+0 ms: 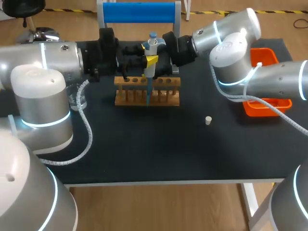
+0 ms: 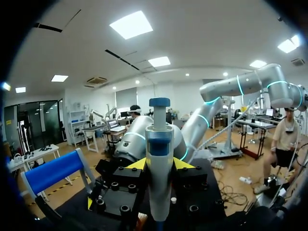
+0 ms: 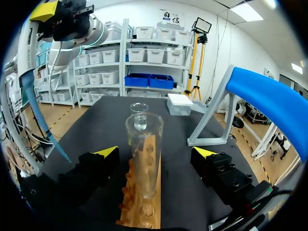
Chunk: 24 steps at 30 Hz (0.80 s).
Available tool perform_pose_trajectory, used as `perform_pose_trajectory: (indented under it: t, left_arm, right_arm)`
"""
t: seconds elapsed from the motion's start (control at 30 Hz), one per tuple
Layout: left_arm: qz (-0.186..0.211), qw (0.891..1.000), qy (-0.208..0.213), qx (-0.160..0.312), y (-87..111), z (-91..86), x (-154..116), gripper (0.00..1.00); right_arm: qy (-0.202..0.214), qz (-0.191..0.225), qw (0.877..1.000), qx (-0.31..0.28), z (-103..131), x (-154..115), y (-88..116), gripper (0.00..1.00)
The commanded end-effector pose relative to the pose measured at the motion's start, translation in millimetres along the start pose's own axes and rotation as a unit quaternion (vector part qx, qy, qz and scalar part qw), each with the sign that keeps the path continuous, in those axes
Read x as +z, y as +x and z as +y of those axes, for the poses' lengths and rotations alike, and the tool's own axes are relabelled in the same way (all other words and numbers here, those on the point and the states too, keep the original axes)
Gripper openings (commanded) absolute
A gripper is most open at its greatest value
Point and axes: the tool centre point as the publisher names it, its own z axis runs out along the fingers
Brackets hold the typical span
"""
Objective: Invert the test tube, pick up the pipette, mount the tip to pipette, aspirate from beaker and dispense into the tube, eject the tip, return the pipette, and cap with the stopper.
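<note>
My left gripper (image 2: 160, 164) is shut on the white pipette (image 2: 160, 159), which has a blue cap and stands upright between the yellow tips. In the head view the pipette (image 1: 152, 50) hangs over the wooden rack (image 1: 147, 94), its blue tip (image 1: 148, 91) pointing down at the rack. A clear test tube (image 3: 143, 154) stands upright in the rack (image 3: 144, 202), mouth up. My right gripper (image 3: 155, 153) is open, one finger on each side of the tube and neither touching it. The pipette tip (image 3: 45, 120) ends beside the tube. A white stopper (image 1: 208, 120) lies on the mat.
A glass beaker (image 1: 77, 98) stands at the table's left, by my left arm. An orange tray (image 1: 267, 84) sits at the right edge. A blue-topped stand (image 1: 139, 12) rises behind the rack, with a white box (image 3: 180, 103) near it.
</note>
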Motion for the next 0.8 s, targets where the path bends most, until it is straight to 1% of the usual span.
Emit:
perform_pose_trajectory:
  t: [0.03,0.33,0.53,0.63,0.8]
  left_arm:
    - [0.001,1.000,0.000,0.000,-0.5,-0.1,-0.1,0.00]
    - [0.001,1.000,0.000,0.000,-0.5,-0.1,-0.1,0.00]
    - [0.001,1.000,0.000,0.000,-0.5,-0.1,-0.1,0.00]
    - [0.001,1.000,0.000,0.000,-0.5,-0.1,-0.1,0.00]
    - [0.001,1.000,0.000,0.000,-0.5,-0.1,-0.1,0.00]
  right_arm:
    - [-0.002,-0.002,1.000,-0.001,-3.5,-23.3,11.6,1.00]
    - [-0.017,-0.003,1.000,0.001,-3.1,-66.9,42.0,1.00]
    - [-0.046,0.000,0.999,0.000,4.6,-92.7,67.6,1.00]
    - [-0.069,0.001,0.998,-0.003,12.1,-104.5,82.8,1.00]
    - [-0.133,0.005,0.991,0.002,19.7,-119.4,104.0,1.00]
